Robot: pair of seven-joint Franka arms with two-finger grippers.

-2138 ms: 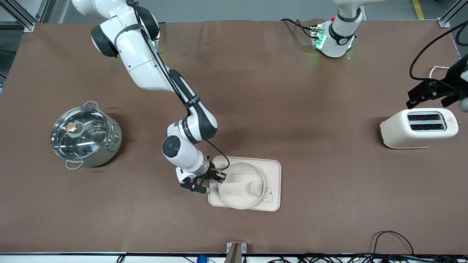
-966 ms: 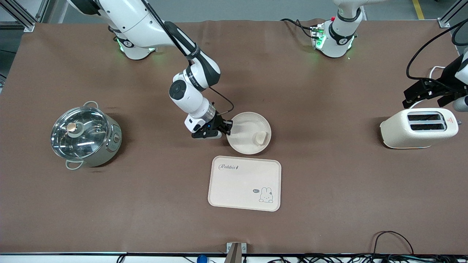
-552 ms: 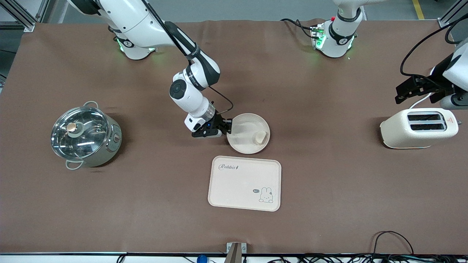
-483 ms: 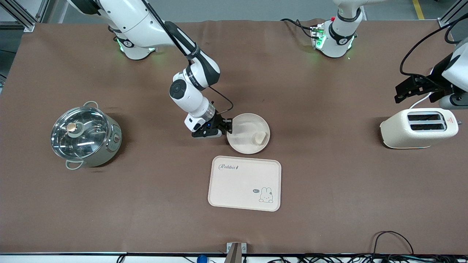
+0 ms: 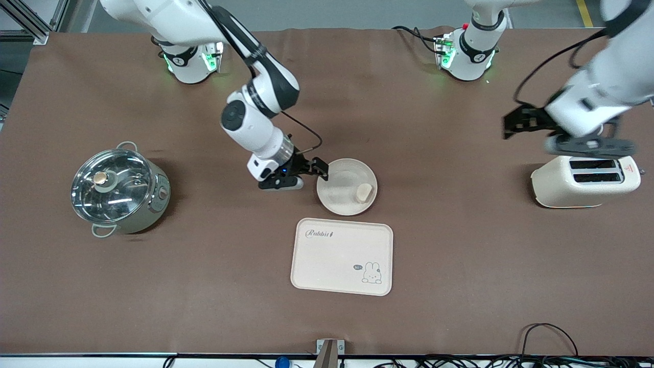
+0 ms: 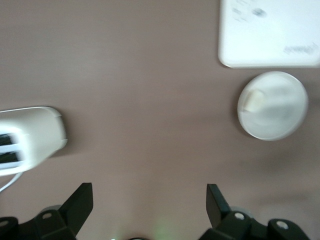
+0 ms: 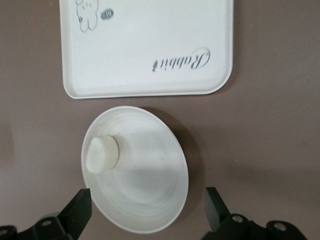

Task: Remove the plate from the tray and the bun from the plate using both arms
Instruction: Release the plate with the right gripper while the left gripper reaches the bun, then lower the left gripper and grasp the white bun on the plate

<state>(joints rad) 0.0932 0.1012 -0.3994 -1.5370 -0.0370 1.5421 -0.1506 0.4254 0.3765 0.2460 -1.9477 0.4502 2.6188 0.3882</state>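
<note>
The brown surface (image 5: 439, 255) carries everything. The two arms are the biggest things over it: the right arm (image 5: 240, 102) reaches from its base down toward the middle, and the left arm (image 5: 598, 87) stretches out over its own end of the surface, above the toaster.

A steel pot with a glass lid (image 5: 118, 190) stands toward the right arm's end. The cream toaster (image 5: 585, 181) sits at the left arm's end, two slots facing up.

The rectangular cream tray (image 5: 327, 258) with a rabbit drawing lies near the middle, nearer to the front camera than the plate and bare of any load.

The plate (image 5: 337, 197) rests flat on the surface just beside the tray's edge — apart from it, not on it. The right wrist view shows the plate (image 7: 145, 180) between the fingers of that arm's pincer but not gripped.

The right pincer (image 5: 316, 171) hangs at the plate's rim on the side toward the right arm's end, released, its fingers spread with nothing between them.

The left pincer (image 5: 523, 122) hovers over bare surface beside the toaster — its fingers (image 6: 80, 205) stand wide apart and hold nothing.

The bun (image 5: 364, 192) lies in the plate, close to the rim on the side toward the left arm's end.
</note>
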